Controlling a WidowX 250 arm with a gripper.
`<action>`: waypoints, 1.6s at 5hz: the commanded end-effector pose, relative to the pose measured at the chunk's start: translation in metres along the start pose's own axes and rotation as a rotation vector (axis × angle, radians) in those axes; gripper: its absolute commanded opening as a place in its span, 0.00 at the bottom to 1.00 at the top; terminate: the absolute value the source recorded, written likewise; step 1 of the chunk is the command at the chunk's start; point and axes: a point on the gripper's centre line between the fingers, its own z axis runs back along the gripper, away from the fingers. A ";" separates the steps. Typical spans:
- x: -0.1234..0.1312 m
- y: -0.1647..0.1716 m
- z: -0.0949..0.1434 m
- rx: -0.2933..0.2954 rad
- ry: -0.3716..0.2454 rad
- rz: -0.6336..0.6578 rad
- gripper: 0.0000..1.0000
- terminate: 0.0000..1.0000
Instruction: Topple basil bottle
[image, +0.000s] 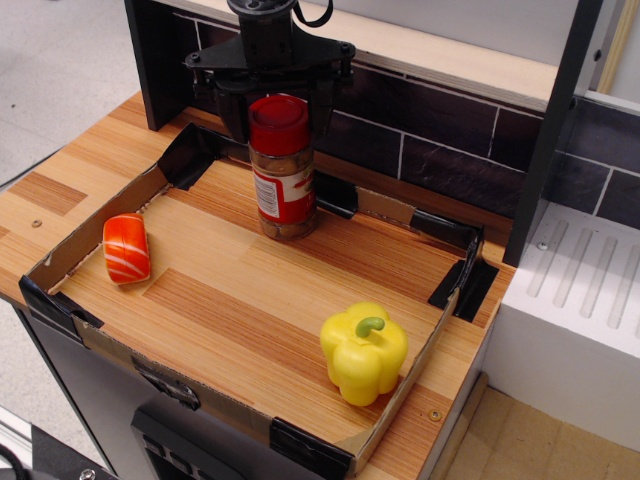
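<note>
The basil bottle (283, 170) stands in the back of the shallow cardboard tray (110, 345). It is a clear jar with a red cap, brown contents and a red-and-white label, and its top leans slightly to the left. My black gripper (279, 118) hangs right behind the cap. It is open, with one finger showing on each side of the cap (232, 112). I cannot tell whether the fingers touch the jar.
A yellow pepper (363, 352) sits at the tray's front right corner. An orange-and-white salmon sushi piece (126, 247) lies at the left. A dark tiled back wall (430, 125) rises behind the tray and a white sink rack (585, 290) stands to the right.
</note>
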 end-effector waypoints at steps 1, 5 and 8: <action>0.017 0.006 0.038 -0.130 -0.127 -0.023 0.00 0.00; 0.004 0.025 0.026 -0.311 -0.379 -0.198 0.00 0.00; -0.047 0.039 0.007 -0.117 -0.276 -0.200 0.00 0.00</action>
